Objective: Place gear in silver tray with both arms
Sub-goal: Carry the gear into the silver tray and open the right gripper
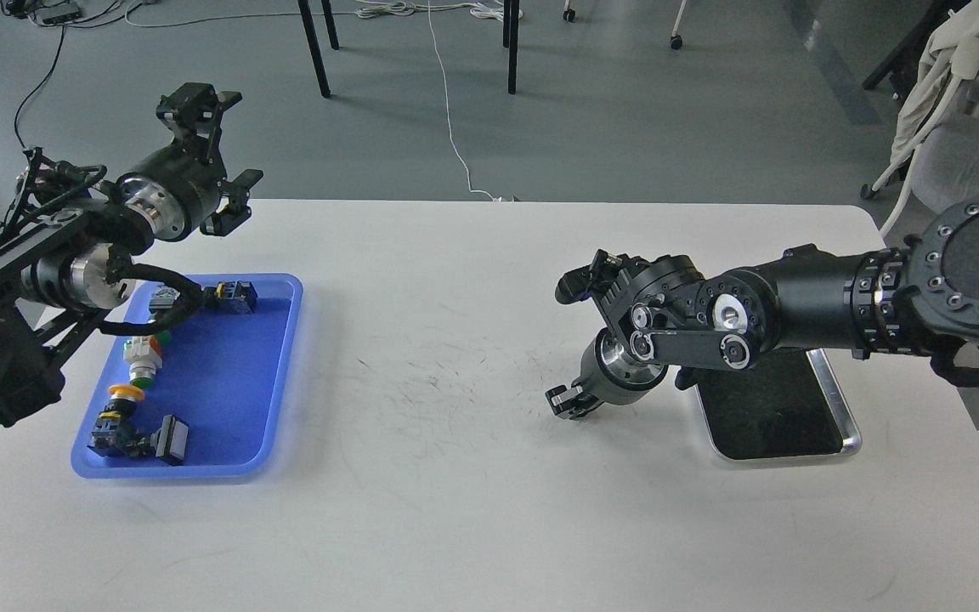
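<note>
On the white table (472, 357), at about four o'clock from its middle, the silver tray (848, 433) lies flat near the right edge, its dark bottom bare where I can see it. My right arm (829, 297) reaches in from three o'clock and covers the tray's far end; my right gripper (570, 344) hangs just off the tray's nine o'clock side, above the scuffed tabletop, with its two fingers closed together and nothing between them. Well apart, at nine o'clock from the table's middle, sits the blue tray (281, 374), holding several small parts: a dark one (234, 296) at its far end, a white and green one (144, 355), a yellow-capped one (125, 393) and a black and white one (168, 438) at the near end. My left arm (56, 263) crosses the blue tray's ten o'clock corner, and my left gripper (219, 149) is raised beyond the table's far edge, fingers open and holding nothing.
</note>
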You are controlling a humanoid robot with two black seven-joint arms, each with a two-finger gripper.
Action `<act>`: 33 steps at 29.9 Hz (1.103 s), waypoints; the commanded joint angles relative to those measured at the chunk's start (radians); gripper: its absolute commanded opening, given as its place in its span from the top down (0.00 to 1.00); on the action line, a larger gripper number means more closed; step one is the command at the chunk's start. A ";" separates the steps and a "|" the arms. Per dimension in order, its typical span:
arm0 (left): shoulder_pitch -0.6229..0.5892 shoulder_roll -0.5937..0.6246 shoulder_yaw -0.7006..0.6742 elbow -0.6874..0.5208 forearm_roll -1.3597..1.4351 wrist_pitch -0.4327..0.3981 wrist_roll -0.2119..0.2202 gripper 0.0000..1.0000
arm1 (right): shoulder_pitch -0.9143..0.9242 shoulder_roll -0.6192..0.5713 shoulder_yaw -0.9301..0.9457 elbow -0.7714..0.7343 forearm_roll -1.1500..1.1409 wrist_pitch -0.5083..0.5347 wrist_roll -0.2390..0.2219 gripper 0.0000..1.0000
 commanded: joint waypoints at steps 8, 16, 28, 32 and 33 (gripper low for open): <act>0.000 -0.001 0.002 0.000 0.003 0.000 0.000 0.02 | 0.073 -0.127 0.084 0.003 0.017 0.000 0.003 0.98; -0.003 -0.013 0.006 0.001 0.003 0.017 0.000 0.02 | 0.070 -0.449 0.130 0.033 -0.007 0.000 0.010 0.98; -0.012 -0.032 0.013 0.003 0.029 0.029 0.002 0.02 | -0.194 -0.592 0.227 0.051 -0.122 0.000 0.020 0.98; -0.012 -0.032 0.013 0.003 0.040 0.029 0.002 0.02 | -0.194 -0.578 0.227 0.049 -0.130 0.000 0.020 0.98; -0.012 -0.032 0.013 0.003 0.040 0.029 0.002 0.02 | -0.194 -0.578 0.227 0.049 -0.135 0.000 0.020 0.98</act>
